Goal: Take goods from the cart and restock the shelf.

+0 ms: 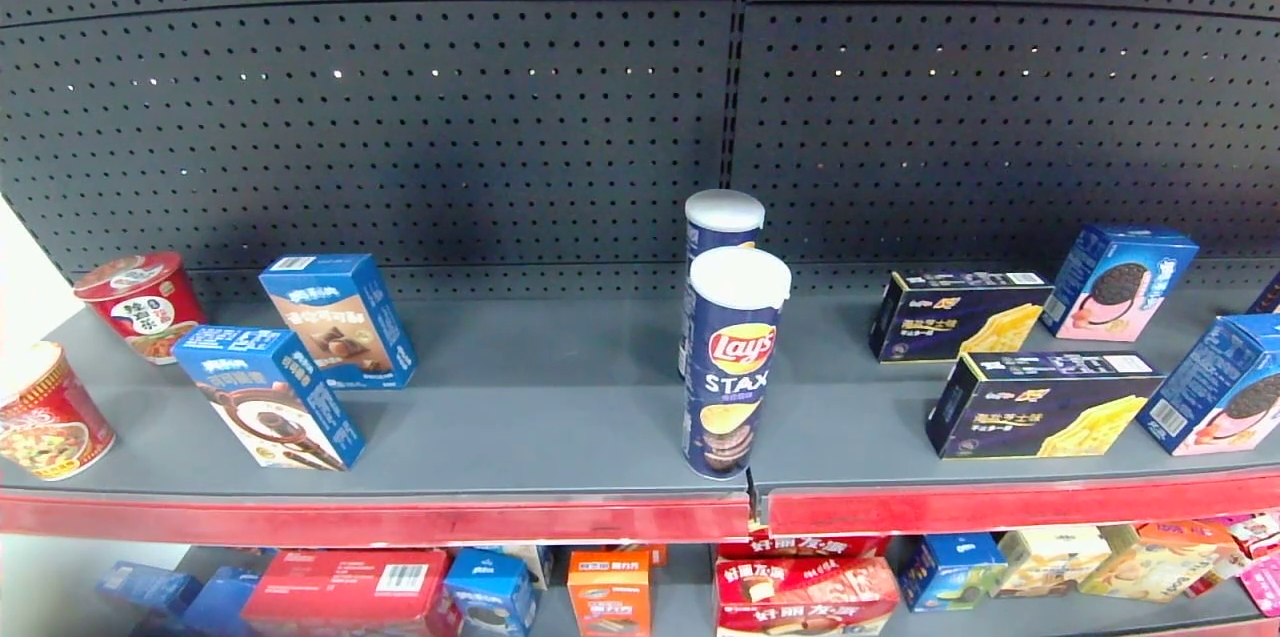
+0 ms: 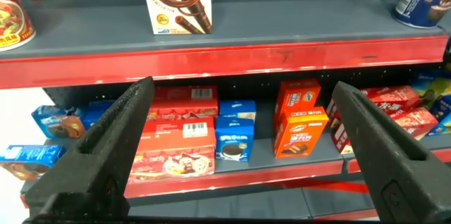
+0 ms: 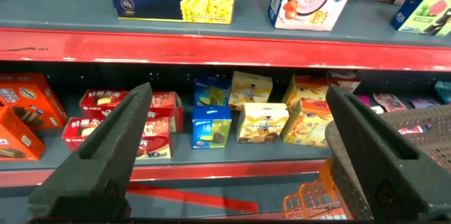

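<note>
Our left gripper (image 2: 241,86) and right gripper (image 3: 239,89) hang wide open, empty, facing the shelf (image 1: 560,397); we judge the next move is fetching goods from the cart (image 3: 423,122)

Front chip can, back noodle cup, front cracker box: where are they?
Front chip can (image 1: 735,367): head view, its label.
Back noodle cup (image 1: 143,305): head view, its side.
Front cracker box (image 1: 1040,417): head view, front face.

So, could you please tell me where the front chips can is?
In the head view, the front chips can stands upright mid-shelf near the red front edge, just ahead of a second can, left of the dark cracker box.
</note>
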You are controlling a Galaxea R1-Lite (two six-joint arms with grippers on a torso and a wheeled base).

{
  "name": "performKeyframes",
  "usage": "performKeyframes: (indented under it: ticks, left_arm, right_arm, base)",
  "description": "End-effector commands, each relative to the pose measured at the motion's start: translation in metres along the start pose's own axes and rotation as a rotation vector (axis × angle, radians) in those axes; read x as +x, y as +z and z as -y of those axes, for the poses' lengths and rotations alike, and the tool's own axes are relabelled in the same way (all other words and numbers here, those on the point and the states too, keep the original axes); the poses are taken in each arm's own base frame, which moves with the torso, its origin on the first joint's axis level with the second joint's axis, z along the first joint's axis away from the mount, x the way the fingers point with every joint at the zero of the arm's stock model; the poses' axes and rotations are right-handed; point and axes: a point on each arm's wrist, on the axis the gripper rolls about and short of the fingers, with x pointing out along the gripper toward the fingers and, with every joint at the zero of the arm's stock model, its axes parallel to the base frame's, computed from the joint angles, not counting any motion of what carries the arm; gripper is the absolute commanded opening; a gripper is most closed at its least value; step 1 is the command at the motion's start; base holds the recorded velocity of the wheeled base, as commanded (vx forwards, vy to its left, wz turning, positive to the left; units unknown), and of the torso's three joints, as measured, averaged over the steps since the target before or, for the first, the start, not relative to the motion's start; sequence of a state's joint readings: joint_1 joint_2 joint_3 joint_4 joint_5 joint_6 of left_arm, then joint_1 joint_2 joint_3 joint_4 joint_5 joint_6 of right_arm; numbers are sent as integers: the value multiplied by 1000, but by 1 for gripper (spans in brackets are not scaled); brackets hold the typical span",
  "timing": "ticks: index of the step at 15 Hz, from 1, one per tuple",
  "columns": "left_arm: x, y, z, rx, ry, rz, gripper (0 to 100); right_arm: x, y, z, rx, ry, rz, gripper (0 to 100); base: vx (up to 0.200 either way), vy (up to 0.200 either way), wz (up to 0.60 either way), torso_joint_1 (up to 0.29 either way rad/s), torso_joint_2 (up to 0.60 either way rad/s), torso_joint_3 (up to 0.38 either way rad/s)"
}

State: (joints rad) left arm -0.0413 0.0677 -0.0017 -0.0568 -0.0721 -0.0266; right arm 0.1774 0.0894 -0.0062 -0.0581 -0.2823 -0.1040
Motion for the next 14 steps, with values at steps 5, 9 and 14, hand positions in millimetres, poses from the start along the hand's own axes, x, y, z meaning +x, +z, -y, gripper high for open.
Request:
performKeyframes:
  ticks: [5, 9, 14]
  left_arm:
    - [0, 0, 0, -9, 1, -2, 100]
    - [0, 0, 0, -12, 1, -2, 100]
    - [0, 0, 0, -1, -2, -2, 100]
  right_arm:
    - [0, 0, 0, 1, 1, -1, 100]
    - [0, 0, 0, -1, 1, -1, 100]
    - [0, 0, 0, -3, 4, -2, 100]
  base:
    - [0, 0, 0, 0, 0, 0]
    - [0, 0, 0, 0, 0, 0]
    - [0, 0, 0, 0, 0, 0]
